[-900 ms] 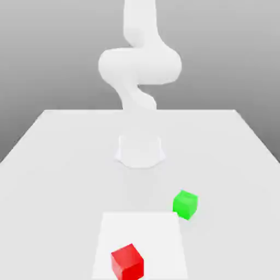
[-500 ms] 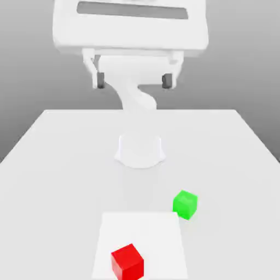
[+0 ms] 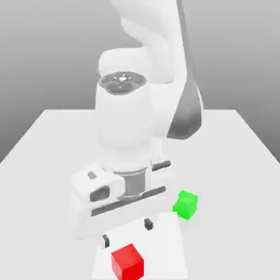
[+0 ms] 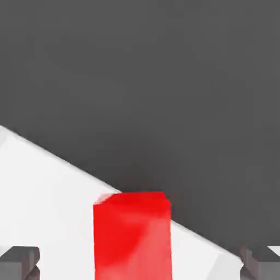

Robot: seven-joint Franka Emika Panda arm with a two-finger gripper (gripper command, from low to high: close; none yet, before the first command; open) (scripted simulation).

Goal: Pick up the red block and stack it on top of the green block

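**Exterior view: gripper low over the red block**

The gripper (image 3: 126, 232) hangs just behind the red block (image 3: 127, 261), fingers (image 4: 19, 261) spread wide and not touching it. The green block (image 3: 185, 204) sits apart on the table (image 3: 49, 147), toward the exterior view's right.

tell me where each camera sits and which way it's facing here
Exterior view: off the arm, facing the white table and the arm's base side; shows the arm, its gripper with open fingers above the red block, and the green block.
Hand view: on the hand, looking past the fingers at the red block between them.
Shared: the red block, the fingers and the table.
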